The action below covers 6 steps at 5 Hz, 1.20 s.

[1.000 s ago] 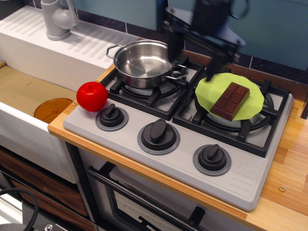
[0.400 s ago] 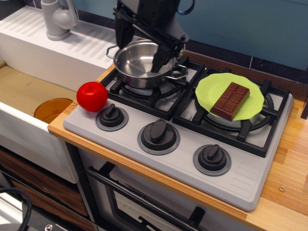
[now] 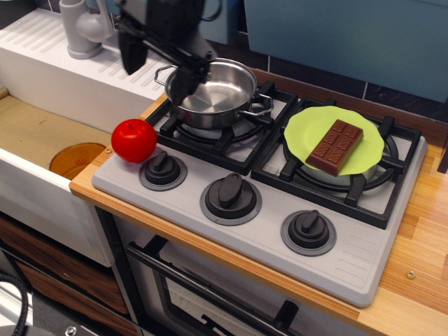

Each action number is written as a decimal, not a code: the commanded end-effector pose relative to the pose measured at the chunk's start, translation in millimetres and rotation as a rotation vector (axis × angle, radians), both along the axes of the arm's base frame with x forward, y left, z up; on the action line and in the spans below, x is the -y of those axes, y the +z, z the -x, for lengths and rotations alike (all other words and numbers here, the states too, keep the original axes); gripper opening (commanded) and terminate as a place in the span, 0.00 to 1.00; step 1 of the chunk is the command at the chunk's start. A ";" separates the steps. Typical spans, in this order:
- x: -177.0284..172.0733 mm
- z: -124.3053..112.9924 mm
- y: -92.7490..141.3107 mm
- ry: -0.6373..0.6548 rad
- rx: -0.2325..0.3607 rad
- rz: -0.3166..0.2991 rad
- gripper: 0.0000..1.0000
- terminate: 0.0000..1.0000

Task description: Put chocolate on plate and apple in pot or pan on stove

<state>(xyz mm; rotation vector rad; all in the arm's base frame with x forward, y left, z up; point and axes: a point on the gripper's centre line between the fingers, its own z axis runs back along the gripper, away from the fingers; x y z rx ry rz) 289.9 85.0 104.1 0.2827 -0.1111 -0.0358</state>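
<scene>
One item left to move: apple (image 3: 134,139) untouched on stove (image 3: 231,231) front-left corner, below and just left-front of the fingers (image 3: 179,82). Half done already: chocolate (image 3: 335,146) flat on plate (image 3: 299,136), well right of the fingers. Gripper (image 3: 155,68) shifted left within the last second, from beside the plate, across the pot (image 3: 213,92), now over the pot's left rim; fingers apart, nothing between them. Taken as transit toward the apple. Further left and behind, faucet (image 3: 82,28) on sink (image 3: 42,63).
</scene>
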 end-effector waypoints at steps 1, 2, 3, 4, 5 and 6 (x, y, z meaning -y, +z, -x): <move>-17.0 10.8 3.9 0.039 0.073 0.029 1.00 0.00; -12.2 10.8 -2.9 0.022 0.097 0.055 1.00 0.00; -12.2 10.8 -2.9 0.022 0.097 0.055 1.00 0.00; -12.2 10.8 -2.9 0.022 0.097 0.055 1.00 0.00; -12.2 10.8 -2.9 0.022 0.097 0.055 1.00 0.00; -8.3 6.8 -8.4 0.021 0.124 0.010 1.00 0.00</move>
